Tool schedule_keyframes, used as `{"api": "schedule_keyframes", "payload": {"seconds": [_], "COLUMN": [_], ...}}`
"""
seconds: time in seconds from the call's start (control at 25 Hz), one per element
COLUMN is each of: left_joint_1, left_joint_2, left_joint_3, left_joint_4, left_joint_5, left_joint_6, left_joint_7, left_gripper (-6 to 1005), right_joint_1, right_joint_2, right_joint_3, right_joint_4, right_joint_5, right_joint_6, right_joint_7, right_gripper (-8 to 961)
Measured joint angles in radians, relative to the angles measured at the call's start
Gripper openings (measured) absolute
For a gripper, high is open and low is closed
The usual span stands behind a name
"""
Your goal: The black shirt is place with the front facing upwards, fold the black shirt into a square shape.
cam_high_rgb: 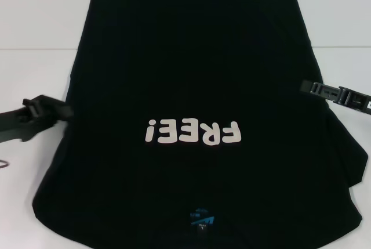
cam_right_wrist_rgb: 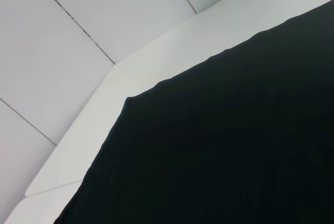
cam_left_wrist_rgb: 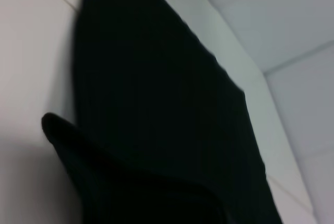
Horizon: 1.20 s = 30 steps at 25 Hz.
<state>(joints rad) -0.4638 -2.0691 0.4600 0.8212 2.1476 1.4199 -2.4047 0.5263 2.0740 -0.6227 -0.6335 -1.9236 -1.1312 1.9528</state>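
Your left gripper [cam_high_rgb: 68, 111] and right gripper [cam_high_rgb: 305, 86] touch opposite side edges of the big soft black shirt [cam_high_rgb: 191, 75] between them; the left seems to be pinching, but I cannot tell if the right is yet, so next grab and fold the sides inward

The black shirt [cam_high_rgb: 191, 86] lay flat on the table [cam_high_rgb: 40, 22], left gripper [cam_high_rgb: 65, 111] at its left edge, right gripper [cam_high_rgb: 306, 86] at its right edge.

Bright, even light falls from overhead on the white table [cam_high_rgb: 35, 22], nearly washing it out. The black shirt [cam_high_rgb: 191, 75] reads as flat darkness, folds barely showing. Left wrist view is soft and blurred, with a dim grey shadow nearby.
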Motion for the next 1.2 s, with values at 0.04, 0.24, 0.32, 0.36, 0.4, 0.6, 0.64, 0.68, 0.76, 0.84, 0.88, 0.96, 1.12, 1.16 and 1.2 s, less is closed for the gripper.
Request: {"api": "schedule_keyframes", "payload": {"seconds": [0.04,0.24,0.32,0.36,0.4,0.6,0.64,0.68,0.76,0.84,0.88,0.96,1.12,1.16,1.2], "left_joint_1": [-0.014,-0.062,-0.079,-0.084,-0.089,-0.097,-0.095,-0.089,-0.073,-0.055,-0.046,-0.026,-0.001,0.002,0.006], "left_joint_2": [-0.001,-0.004,-0.006,-0.006,-0.006,0.001,0.002,0.003,0.003,0.004,0.005,0.006,0.002,-0.002,-0.009], "left_joint_3": [0.026,0.158,0.194,0.205,0.222,0.294,0.297,0.287,0.247,0.173,0.139,0.092,0.084,0.084,0.084], "left_joint_4": [-0.009,-0.068,-0.086,-0.09,-0.096,-0.073,-0.061,-0.046,-0.029,-0.026,-0.029,-0.03,-0.027,-0.027,-0.027], "left_joint_5": [0.001,0.002,0.002,0.002,0.002,0.002,0.002,-0.002,-0.013,-0.024,-0.028,-0.031,-0.037,-0.04,-0.044], "left_joint_6": [-0.017,-0.119,-0.148,-0.154,-0.16,-0.089,-0.066,-0.046,-0.033,-0.032,-0.027,-0.003,0.11,0.134,0.152], "left_joint_7": [0.0,0.001,0.005,0.006,0.006,0.09,0.118,0.141,0.158,0.162,0.166,0.195,0.421,0.485,0.539], "left_gripper": [109,122,127,130,132,145,148,150,186,251,284,349,624,645,667], "right_joint_1": [0.0,0.0,-0.001,-0.001,-0.001,-0.002,-0.002,-0.002,-0.002,-0.002,-0.002,-0.002,-0.005,-0.004,-0.004], "right_joint_2": [0.0,0.0,0.0,0.0,0.0,-0.002,-0.002,-0.003,-0.003,-0.003,-0.003,-0.006,-0.031,-0.042,-0.056], "right_joint_3": [0.0,0.0,0.0,0.0,0.0,0.002,0.003,0.005,0.01,0.013,0.013,0.012,0.002,-0.001,-0.003], "right_joint_4": [0.0,0.0,0.001,0.003,0.004,0.009,0.009,0.009,0.009,0.009,0.01,0.01,0.011,0.011,0.012], "right_joint_5": [0.0,0.0,0.0,0.0,0.0,0.0,0.0,0.001,0.001,0.001,0.001,-0.002,-0.015,-0.023,-0.039], "right_joint_6": [0.0,0.002,0.003,0.004,0.005,0.01,0.011,0.012,0.013,0.013,0.009,0.001,-0.031,-0.048,-0.073], "right_joint_7": [0.0,0.0,0.0,0.0,0.0,-0.002,-0.004,-0.004,-0.005,-0.007,-0.007,-0.007,-0.003,0.004,0.022], "right_gripper": [939,939,939,939,939,939,939,939,939,939,939,939,939,939,939]}}
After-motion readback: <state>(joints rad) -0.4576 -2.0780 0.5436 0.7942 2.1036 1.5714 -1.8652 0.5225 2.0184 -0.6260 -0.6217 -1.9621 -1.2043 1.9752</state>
